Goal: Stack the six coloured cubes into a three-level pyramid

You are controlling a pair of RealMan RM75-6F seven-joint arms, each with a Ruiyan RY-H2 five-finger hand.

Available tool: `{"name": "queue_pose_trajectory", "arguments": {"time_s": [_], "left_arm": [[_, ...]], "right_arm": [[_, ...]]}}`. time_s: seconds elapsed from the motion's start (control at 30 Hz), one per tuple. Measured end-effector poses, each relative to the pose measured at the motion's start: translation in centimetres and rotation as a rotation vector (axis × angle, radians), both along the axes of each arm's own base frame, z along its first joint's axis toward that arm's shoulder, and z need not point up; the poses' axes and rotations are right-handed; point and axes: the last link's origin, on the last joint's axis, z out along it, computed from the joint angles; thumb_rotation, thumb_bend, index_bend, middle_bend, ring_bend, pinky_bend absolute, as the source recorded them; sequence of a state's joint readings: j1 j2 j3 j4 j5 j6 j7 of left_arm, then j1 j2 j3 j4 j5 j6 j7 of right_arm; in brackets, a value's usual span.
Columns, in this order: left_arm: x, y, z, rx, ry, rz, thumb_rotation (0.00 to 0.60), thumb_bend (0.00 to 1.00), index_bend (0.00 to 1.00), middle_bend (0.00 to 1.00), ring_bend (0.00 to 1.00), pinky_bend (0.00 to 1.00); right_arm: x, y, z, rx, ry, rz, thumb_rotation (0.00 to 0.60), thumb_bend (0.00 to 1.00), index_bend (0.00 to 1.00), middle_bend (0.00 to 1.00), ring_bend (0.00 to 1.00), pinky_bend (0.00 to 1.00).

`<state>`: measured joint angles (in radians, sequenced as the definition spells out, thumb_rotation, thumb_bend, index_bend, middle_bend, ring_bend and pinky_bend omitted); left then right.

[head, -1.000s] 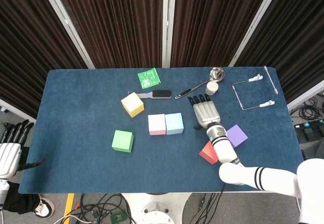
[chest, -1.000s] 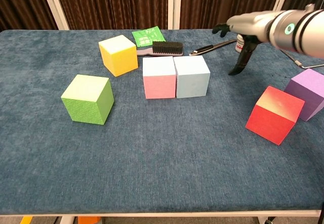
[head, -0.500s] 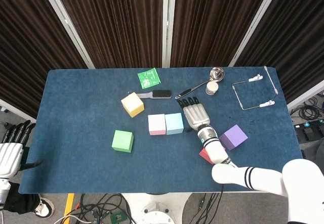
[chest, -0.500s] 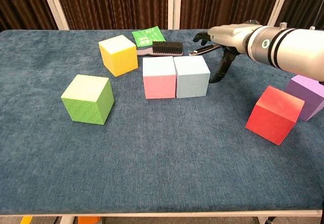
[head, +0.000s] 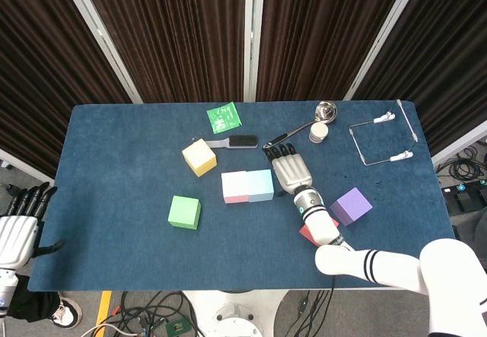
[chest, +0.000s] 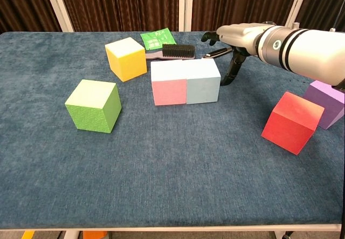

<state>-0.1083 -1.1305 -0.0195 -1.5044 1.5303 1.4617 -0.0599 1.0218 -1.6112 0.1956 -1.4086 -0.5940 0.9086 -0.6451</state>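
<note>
The right robot hand (chest: pixel 233 39) is seen spread and empty, its thumb reaching down beside the blue cube (chest: pixel 203 81), which is pressed against the pink cube (chest: pixel 168 82). The left robot hand (head: pixel 17 230) is held off the desk (chest: pixel 178 163), fingers extended, empty. A red cube (chest: pixel 291 122) and purple cube (chest: pixel 325 101) lie right of the blue cube; green cube (chest: pixel 93 105) and yellow cube (chest: pixel 125 58) lie left.

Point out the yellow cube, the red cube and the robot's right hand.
yellow cube (chest: pixel 125 59): chest view, front face.
red cube (chest: pixel 292 123): chest view, near face.
right hand (head: pixel 289 171): head view, back of the hand.
</note>
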Motion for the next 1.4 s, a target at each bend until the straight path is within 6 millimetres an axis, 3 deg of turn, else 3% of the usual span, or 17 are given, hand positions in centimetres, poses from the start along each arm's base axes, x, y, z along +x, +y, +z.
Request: {"name": "queue_pose_trajectory", "arguments": {"time_s": [0.23, 0.43, 0.63, 0.9, 1.17, 1.4], "left_arm": [[0.6, -0.1, -0.3, -0.023, -0.035, -0.011, 0.6, 0.0, 0.02, 0.02, 0.0, 0.0], [1.6, 0.0, -0.8, -0.065, -0.078, -0.034, 0.6, 0.0, 0.02, 0.02, 0.0, 0.0], [3.4, 0.5, -1.8, -0.128, -0.118, -0.07, 0.6, 0.0, 0.02, 0.02, 0.0, 0.0], [6.3, 1.9, -3.8, -0.223, -0.112, -0.132, 0.6, 0.0, 0.02, 0.02, 0.0, 0.0], [9.4, 6.2, -4.1, -0.22, -0.132, -0.167, 0.6, 0.0, 0.02, 0.02, 0.0, 0.0], [12.0, 11.2, -4.0, -0.182, -0.205, -0.137, 0.6, 0.0, 0.02, 0.06, 0.0, 0.0]], "right_arm": [[-0.1, 0.4, 0.5, 0.003, 0.005, 0.011, 0.6, 0.07, 0.0, 0.07, 0.0, 0.0], [-0.1, 1.0, 2.8, -0.018, -0.006, 0.026, 0.6, 0.07, 0.0, 0.07, 0.0, 0.0], [-0.4, 1.2, 7.0, -0.074, -0.052, 0.023, 0.6, 0.07, 0.0, 0.07, 0.0, 0.0], [-1.2, 1.8, 14.2, -0.197, -0.149, 0.03, 0.6, 0.07, 0.0, 0.07, 0.0, 0.0], [-3.2, 3.8, 19.9, -0.316, -0.253, 0.038, 0.6, 0.07, 0.0, 0.07, 0.0, 0.0], [-5.6, 5.0, 22.7, -0.37, -0.302, 0.003, 0.6, 0.07, 0.0, 0.07, 0.0, 0.0]]}}
